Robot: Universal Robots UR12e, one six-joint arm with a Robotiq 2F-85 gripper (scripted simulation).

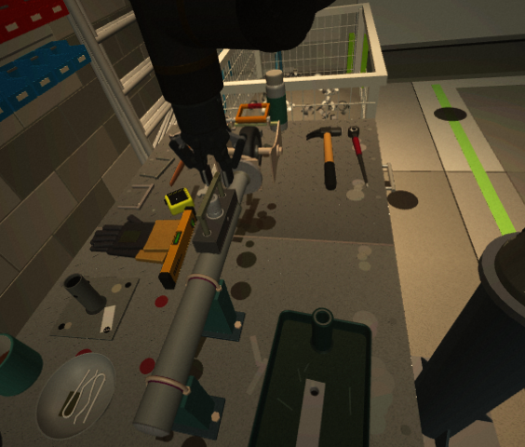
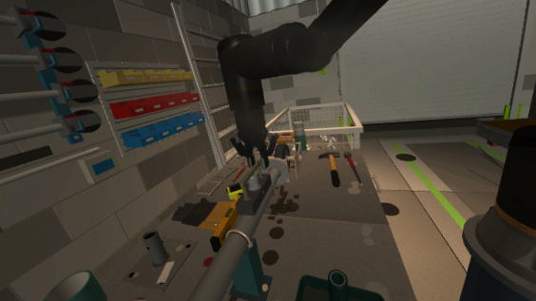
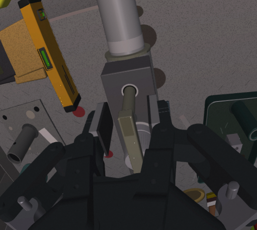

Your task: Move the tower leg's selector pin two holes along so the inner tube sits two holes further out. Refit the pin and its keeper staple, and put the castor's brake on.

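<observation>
The castor (image 1: 252, 140) at the far end of the tower leg is partly hidden behind my arm. The leg's grey outer tube (image 1: 183, 317) lies along the bench on two green stands. A dark collar block (image 1: 216, 222) sits on it, and the olive keeper staple (image 3: 129, 125) stands in the block's hole (image 3: 129, 90), with my open gripper (image 3: 127, 120) straddling the staple's upper end. The selector pin's grey head (image 1: 215, 208) rises from the block between the staple's legs. The inner tube (image 1: 240, 180) runs from the block toward the castor.
A dark green tray (image 1: 316, 380) lies right of the tube. An orange level (image 1: 176, 250), a yellow tape measure (image 1: 178, 200) and a black glove (image 1: 118, 237) lie left of the block. A hammer (image 1: 329, 154) and a red screwdriver (image 1: 358, 151) lie to the right.
</observation>
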